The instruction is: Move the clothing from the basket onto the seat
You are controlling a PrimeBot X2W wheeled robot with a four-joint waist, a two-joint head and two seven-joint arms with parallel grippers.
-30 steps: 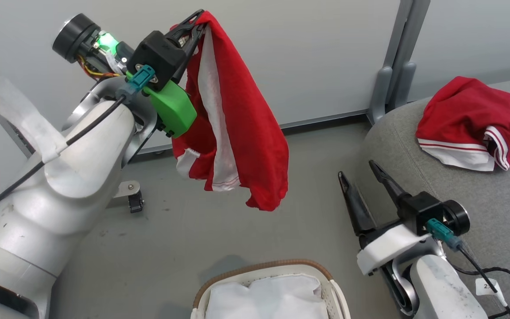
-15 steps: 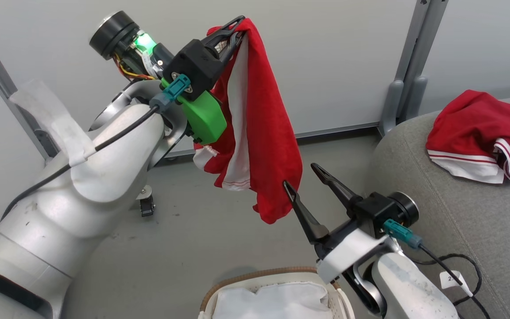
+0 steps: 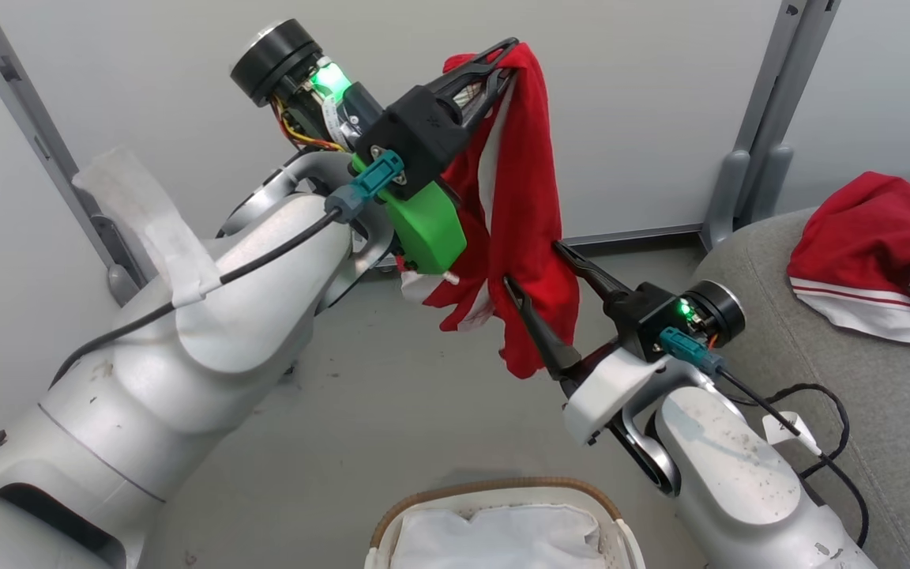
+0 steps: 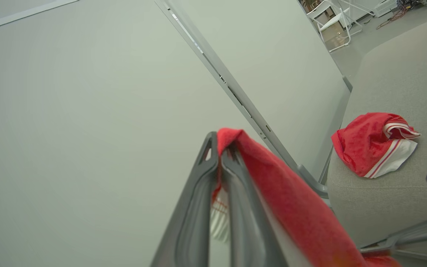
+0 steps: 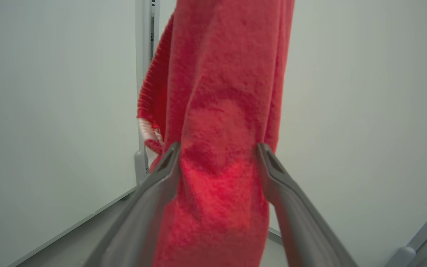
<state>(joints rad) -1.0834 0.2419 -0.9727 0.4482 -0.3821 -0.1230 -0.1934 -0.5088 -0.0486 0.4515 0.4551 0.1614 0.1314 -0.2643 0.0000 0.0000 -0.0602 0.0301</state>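
Left arm raised high above the basket point(image 3: 494, 484), forearm angled up from the left and fingers pointing up to the right. Left end effector point(image 3: 509, 62) clamped shut on the top fold of a red garment point(image 3: 530, 197). The garment hangs free in soft vertical folds, with a white panel and striped trim showing. Right arm comes up from the basket's right side, fingers pointing up-left. Right end effector point(image 3: 534, 265) spread wide, its two dark fingers on either side of the garment's lower part; cloth lies between them, not pinched. Basket is oval and perforated, with a brown woven rim and a white liner point(image 3: 494, 537) inside. Second garment point(image 3: 870, 237) lies crumpled on the grey fabric seat point(image 3: 858, 379), right of the basket.
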